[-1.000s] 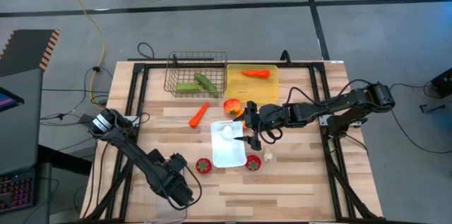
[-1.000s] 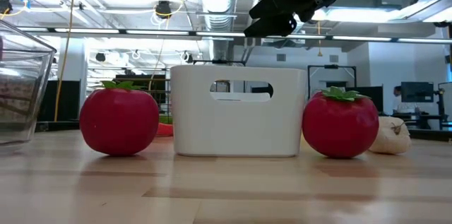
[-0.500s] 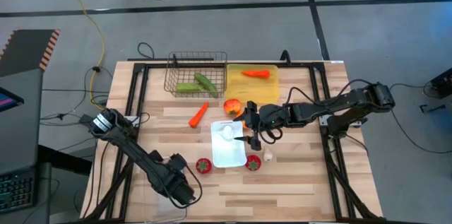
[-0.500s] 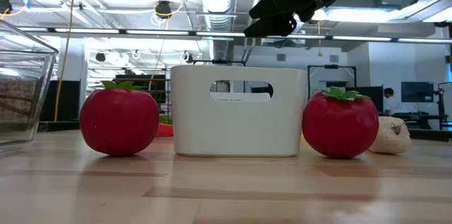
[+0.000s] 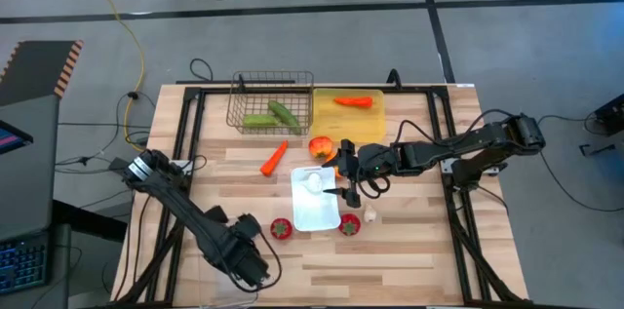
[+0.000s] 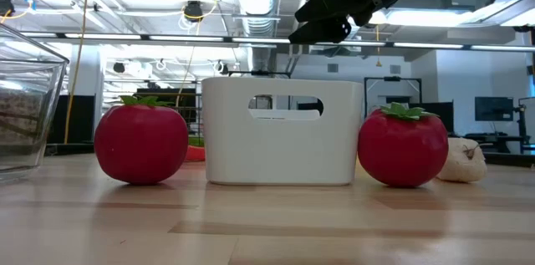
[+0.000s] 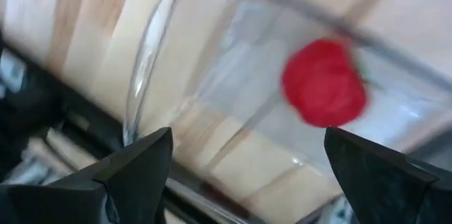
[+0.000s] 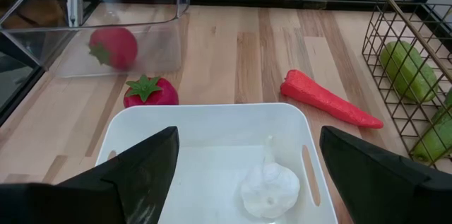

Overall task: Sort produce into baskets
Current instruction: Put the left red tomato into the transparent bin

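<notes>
My right gripper point(image 5: 346, 192) hangs above the white tray point(image 5: 302, 213), fingers spread apart and holding nothing; through its wrist camera I look down past them at one garlic bulb point(image 8: 270, 189) lying in the tray. Just beyond the tray's far rim a red fruit point(image 8: 150, 92) sits on the wood, and a carrot point(image 8: 328, 99) lies near the wire basket point(image 8: 417, 75), which holds two cucumbers point(image 8: 408, 68). From above I see a second red fruit point(image 5: 349, 226) and another garlic bulb point(image 5: 370, 217) just beside the tray's near right corner, a pepper point(image 5: 320, 146) between the tray and the yellow tray point(image 5: 349, 120), and a second orange-red piece point(image 5: 354, 101) lying on that yellow tray. My left gripper point(image 7: 247, 181) is at the table's front left edge, its fingers wide apart above the clear tub point(image 7: 212, 75). A third red fruit point(image 7: 324, 83) shows through the tub's wall.
</notes>
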{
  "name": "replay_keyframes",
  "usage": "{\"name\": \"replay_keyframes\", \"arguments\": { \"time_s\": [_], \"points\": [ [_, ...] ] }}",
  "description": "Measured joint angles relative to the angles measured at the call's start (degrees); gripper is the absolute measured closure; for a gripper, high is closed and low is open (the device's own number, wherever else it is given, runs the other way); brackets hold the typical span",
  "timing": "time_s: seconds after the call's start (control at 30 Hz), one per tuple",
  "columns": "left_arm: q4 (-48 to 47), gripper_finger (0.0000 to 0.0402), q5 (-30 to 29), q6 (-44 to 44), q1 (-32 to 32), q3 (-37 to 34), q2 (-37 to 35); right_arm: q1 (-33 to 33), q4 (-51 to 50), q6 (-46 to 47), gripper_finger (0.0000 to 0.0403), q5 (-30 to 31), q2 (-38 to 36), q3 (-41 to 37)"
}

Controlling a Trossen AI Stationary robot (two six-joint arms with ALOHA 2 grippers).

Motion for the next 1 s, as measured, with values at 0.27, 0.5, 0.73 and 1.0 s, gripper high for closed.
{"name": "replay_keyframes", "arguments": {
  "time_s": [0.27, 0.5, 0.73, 1.0],
  "points": [
    [2.86, 0.0047, -11.07, 7.57, 2.58, 10.04, -0.04, 0.00, -0.02, 0.00, 0.0031, 0.00, 0.01, 0.00],
    [10.20, 0.0047, -19.94, 17.15, 5.97, 11.28, -0.05, 0.00, -0.02, 0.00, 0.0031, 0.00, 0.00, 0.00],
    [14.68, 0.0047, -19.92, 21.64, 8.43, 11.28, -0.04, 0.00, -0.02, 0.00, 0.0031, 0.00, 0.00, 0.00],
    [16.41, 0.0047, -16.41, 22.56, 10.85, 4.55, 0.00, 0.00, -0.69, -0.02, 0.0031, 0.00, -0.17, 0.00]
  ]
}}
